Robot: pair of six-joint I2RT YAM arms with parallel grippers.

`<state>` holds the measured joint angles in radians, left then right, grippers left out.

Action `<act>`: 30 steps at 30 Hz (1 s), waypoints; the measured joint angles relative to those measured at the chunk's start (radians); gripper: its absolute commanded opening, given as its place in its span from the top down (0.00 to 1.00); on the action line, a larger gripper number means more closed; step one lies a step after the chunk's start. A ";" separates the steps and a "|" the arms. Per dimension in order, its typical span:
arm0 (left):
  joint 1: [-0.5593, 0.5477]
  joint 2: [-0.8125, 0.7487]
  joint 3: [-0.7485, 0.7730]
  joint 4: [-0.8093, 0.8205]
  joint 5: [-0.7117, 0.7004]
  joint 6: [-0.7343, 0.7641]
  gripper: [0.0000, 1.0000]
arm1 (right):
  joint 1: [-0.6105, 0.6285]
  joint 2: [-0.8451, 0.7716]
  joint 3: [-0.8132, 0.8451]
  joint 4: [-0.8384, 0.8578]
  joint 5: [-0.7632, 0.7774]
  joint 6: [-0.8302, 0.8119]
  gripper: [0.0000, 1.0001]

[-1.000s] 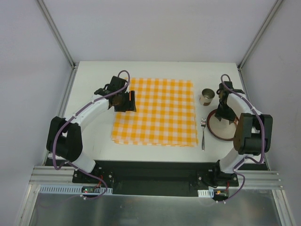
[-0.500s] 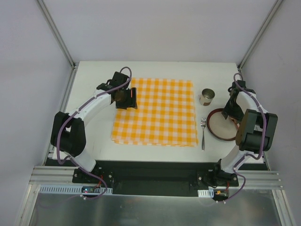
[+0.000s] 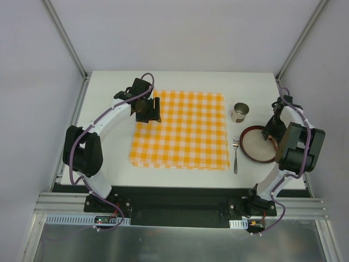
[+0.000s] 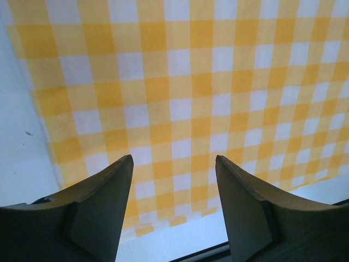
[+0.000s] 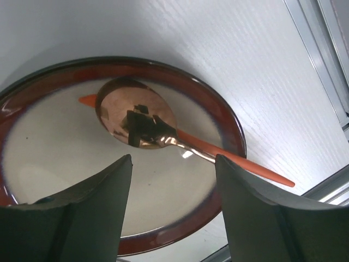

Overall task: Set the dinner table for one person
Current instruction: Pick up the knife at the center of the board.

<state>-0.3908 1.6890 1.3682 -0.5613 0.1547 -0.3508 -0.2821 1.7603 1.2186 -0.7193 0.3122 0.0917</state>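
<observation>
White matte dinner table [image 3: 180, 82] beneath everything, arm bases along its near edge. Nearest, at right: fork [image 3: 235, 155] lying near-to-far just beside the checked cloth [image 3: 180, 131]; red-rimmed plate [image 5: 65, 147] just right of the fork, off the cloth. Right fingers [image 5: 82, 218] spread wide, empty, hovering straight above the plate. Copper spoon [image 5: 188, 146] resting on the plate directly below those fingers, long axis oblique to their gap, bowl inside the plate, tip of a separate orange utensil beneath it overhanging the rim. Right arm plainly the nearer; probable next move a wrist turn, then a descent onto the handle. Farther: metal cup [image 3: 240, 112] beyond the plate. Farthest: left fingers [image 4: 92, 218] wide, empty, over the cloth's far-left corner, well apart from the spoon.
</observation>
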 measured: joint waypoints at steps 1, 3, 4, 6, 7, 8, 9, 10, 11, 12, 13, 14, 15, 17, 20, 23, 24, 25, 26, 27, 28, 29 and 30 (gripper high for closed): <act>0.000 0.003 0.003 -0.002 0.001 0.000 0.38 | -0.008 0.011 0.007 -0.001 -0.005 0.000 0.34; 0.000 0.009 0.008 -0.005 0.002 0.000 0.38 | -0.022 0.036 0.027 -0.001 -0.011 0.000 0.34; 0.000 0.013 0.011 -0.008 0.002 0.000 0.38 | -0.026 0.052 0.041 -0.003 -0.013 -0.001 0.34; 0.000 0.018 0.019 -0.014 0.003 0.000 0.37 | -0.033 0.069 0.056 -0.006 -0.013 -0.003 0.34; 0.000 0.021 0.026 -0.018 0.002 0.000 0.37 | -0.034 0.079 0.067 -0.008 -0.012 -0.004 0.34; 0.000 0.023 0.031 -0.021 0.003 0.001 0.37 | -0.035 0.088 0.077 -0.009 -0.011 -0.005 0.34; 0.000 0.025 0.035 -0.021 0.003 0.001 0.37 | -0.035 0.097 0.086 -0.010 -0.010 -0.006 0.34; 0.000 0.026 0.039 -0.021 0.003 0.001 0.37 | -0.035 0.103 0.092 -0.010 -0.009 -0.007 0.34; 0.000 0.026 0.042 -0.021 0.003 0.001 0.37 | -0.036 0.111 0.098 -0.011 -0.008 -0.007 0.34; -0.001 0.027 0.044 -0.022 0.003 0.002 0.37 | -0.036 0.116 0.101 -0.011 -0.006 -0.007 0.34; -0.001 0.027 0.048 -0.023 0.003 0.002 0.37 | -0.037 0.121 0.104 -0.011 -0.005 -0.007 0.34; -0.001 0.028 0.052 -0.023 0.003 0.003 0.37 | -0.039 0.124 0.106 -0.013 -0.004 -0.008 0.34; -0.001 0.030 0.055 -0.023 0.003 0.003 0.37 | -0.040 0.124 0.106 -0.012 -0.003 -0.008 0.34; -0.001 0.037 0.064 -0.024 0.003 0.003 0.37 | -0.044 0.125 0.107 -0.013 -0.002 -0.008 0.35; -0.001 0.049 0.071 -0.026 0.003 0.003 0.37 | -0.047 0.126 0.107 -0.013 -0.002 -0.007 0.36; -0.001 0.058 0.074 -0.030 0.003 0.003 0.37 | -0.048 0.126 0.107 -0.012 -0.002 -0.007 0.37; -0.001 0.058 0.075 -0.031 0.003 0.003 0.36 | -0.048 0.126 0.107 -0.012 -0.002 -0.007 0.37; -0.002 0.058 0.075 -0.033 0.003 0.003 0.36 | -0.048 0.126 0.107 -0.012 -0.002 -0.007 0.37; -0.002 0.058 0.075 -0.034 0.003 0.003 0.36 | -0.048 0.126 0.105 -0.011 -0.002 -0.007 0.37; -0.002 0.058 0.076 -0.035 0.003 0.003 0.36 | -0.048 0.126 0.105 -0.011 -0.001 -0.007 0.37; -0.002 0.058 0.076 -0.036 0.003 0.003 0.36 | -0.048 0.125 0.102 -0.009 -0.001 -0.007 0.37; -0.002 0.058 0.076 -0.038 0.003 0.003 0.36 | -0.048 0.122 0.098 -0.006 0.000 -0.007 0.37; -0.002 0.058 0.076 -0.040 0.003 0.003 0.36 | -0.048 0.118 0.093 -0.004 0.002 -0.007 0.37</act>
<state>-0.3931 1.7473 1.4437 -0.6018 0.1577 -0.3473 -0.3298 1.8786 1.3113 -0.7231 0.3138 0.0845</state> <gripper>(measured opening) 0.635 0.633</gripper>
